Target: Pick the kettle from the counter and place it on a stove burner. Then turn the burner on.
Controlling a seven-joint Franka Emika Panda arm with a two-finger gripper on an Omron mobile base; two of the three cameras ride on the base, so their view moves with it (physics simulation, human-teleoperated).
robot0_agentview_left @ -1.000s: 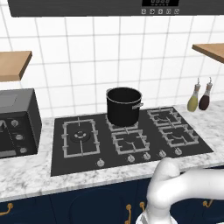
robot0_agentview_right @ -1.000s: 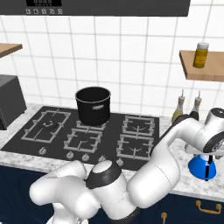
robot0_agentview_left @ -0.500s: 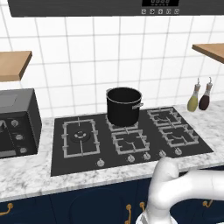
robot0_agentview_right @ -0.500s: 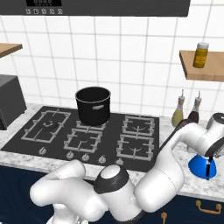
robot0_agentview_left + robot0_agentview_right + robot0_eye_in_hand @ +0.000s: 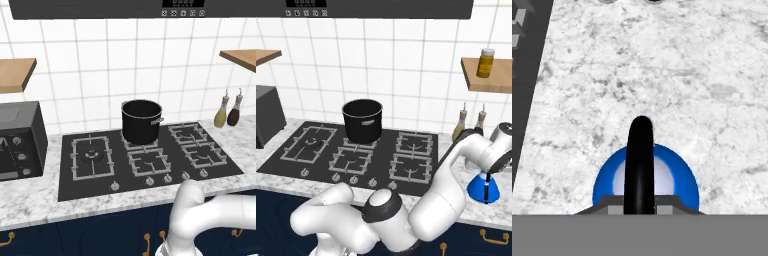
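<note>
While reaching far right, the arm hangs over the kettle (image 5: 482, 186).

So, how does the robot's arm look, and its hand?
The arm is glossy white, built of thick rounded segments, with dark grey bands at the joints. No cables or markings show. The hand ends in slim dark fingers; the wrist above it is white with a dark cap.

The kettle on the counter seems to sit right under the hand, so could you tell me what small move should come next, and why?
Probably a short straight lift, then carrying the kettle to the stove. The blue kettle sits on the marble counter, its black arched handle centred in the hand view, and the gripper is closed on it. The fingers already straddle the handle.
</note>
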